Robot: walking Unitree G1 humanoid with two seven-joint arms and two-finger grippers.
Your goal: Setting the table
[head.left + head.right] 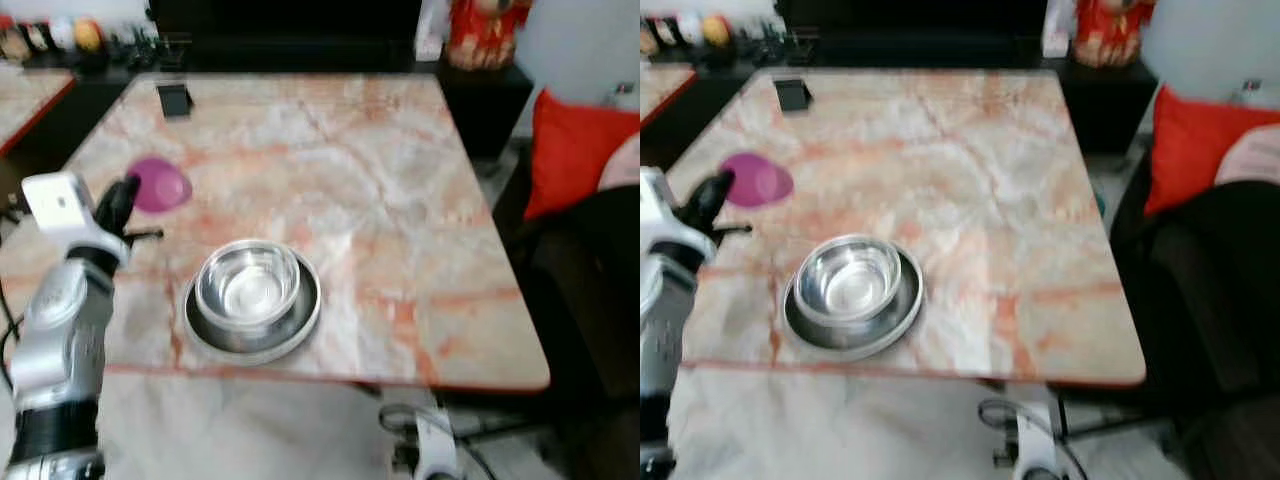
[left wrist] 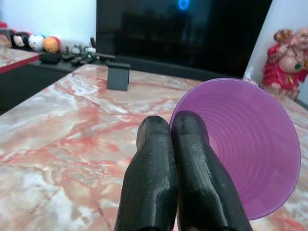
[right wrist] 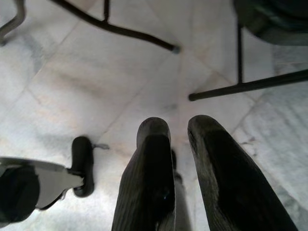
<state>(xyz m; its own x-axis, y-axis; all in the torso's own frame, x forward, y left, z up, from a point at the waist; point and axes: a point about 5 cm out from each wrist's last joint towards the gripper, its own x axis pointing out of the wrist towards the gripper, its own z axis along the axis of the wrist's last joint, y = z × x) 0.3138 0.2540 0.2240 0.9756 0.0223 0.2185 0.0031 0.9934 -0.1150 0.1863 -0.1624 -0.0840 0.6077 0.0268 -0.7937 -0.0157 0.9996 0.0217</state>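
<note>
A square marble desk [image 1: 330, 170] with pink and rust veins takes up most of the head camera's view, seen from above and slightly blurred. Near its front edge sits a shiny steel bowl [image 1: 248, 282] nested inside a wider, shallow steel plate [image 1: 300, 325], the pair placed as one setting where a diner would sit. Behind and to the robot's left of them, well apart, is a round translucent purple plastic cup [image 1: 160, 185], tipped so that its open mouth faces the left wrist camera. The left hand [image 1: 117, 205], two long black fingers [image 2: 154, 178] on a silver arm, is raised over the desk's left side with its tip against the cup's near rim. In the left wrist view the two fingers are pressed together with no gap and lie just beside and in front of the cup's rim; whether a sliver of that rim is pinched between them cannot be told. The tilt of the cup suggests it is being carried or nudged rather than standing freely, probably on its way to a spot by the bowl. The right hand [image 3: 180, 163] hangs idle below desk height, its fingers slightly parted and empty, pointing at a pale marble floor [image 3: 96, 72] crossed by thin black chair legs [image 3: 240, 89]. A small dark block [image 1: 174, 100] stands near the desk's far left corner, and a red cushion [image 1: 570, 150] lies on dark seating to the right.
</note>
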